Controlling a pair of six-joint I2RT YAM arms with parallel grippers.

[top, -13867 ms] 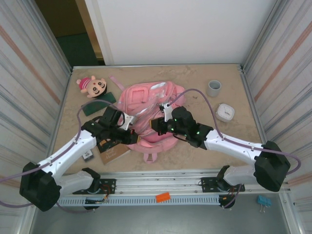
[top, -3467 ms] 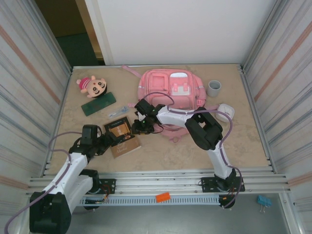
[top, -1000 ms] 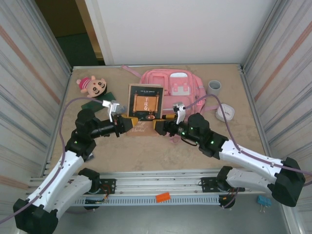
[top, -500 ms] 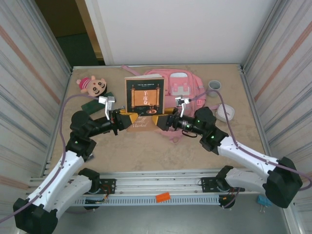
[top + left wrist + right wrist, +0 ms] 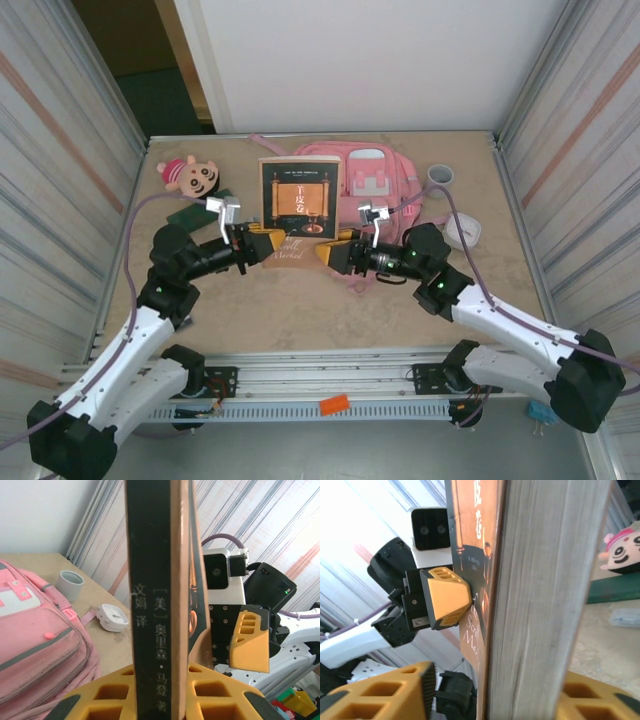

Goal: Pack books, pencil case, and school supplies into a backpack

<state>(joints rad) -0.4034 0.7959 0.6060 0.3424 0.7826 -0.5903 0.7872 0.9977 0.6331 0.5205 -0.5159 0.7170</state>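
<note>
- Black and orange, the cover of the book point(image 5: 297, 196) faces the overhead camera. The book is held up on edge just in front of the backpack point(image 5: 385, 175), and in that view it overlaps the backpack's near-left corner.
- My left gripper point(image 5: 262, 244) is clamped on the lower spine with a pad on each cover. That grip holds the book upright instead of letting it flop flat.
- My right gripper point(image 5: 333, 250) straddles the page edge on the opposite side. One pad looks clear of the cover, so I cannot tell whether it grips or only steadies.
- I judge the hold from both sides is meant to steer a thick book into the backpack edge-first. I cannot make out an open zip from here.
- The pencil case point(image 5: 186, 213) lies on the table well left of the backpack, near the doll point(image 5: 190, 176), not yet packed.
</note>
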